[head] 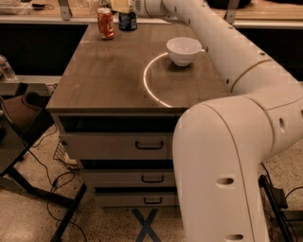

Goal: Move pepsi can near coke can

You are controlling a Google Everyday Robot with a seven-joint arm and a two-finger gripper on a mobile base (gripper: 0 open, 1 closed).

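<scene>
Pepsi can (128,21) upright at far edge of bench (94,85), just to the right of coke can (105,23) as seen; narrow gap, not touching. Coke can upright too. Gripper (122,5) directly above pepsi can, down at its top, partly cut off by upper edge of view; open or closed, holding or not: cannot tell. White bowl (183,49) well right of coke can, nearer the camera. Arm (222,52) passes over bench beyond bowl

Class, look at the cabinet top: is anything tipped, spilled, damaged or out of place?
Nothing stands out. The coke can and white bowl both stand upright, nothing spilled; the gripper is down at the top of the pepsi can at the far edge, though whether it is holding it cannot be told.
</scene>
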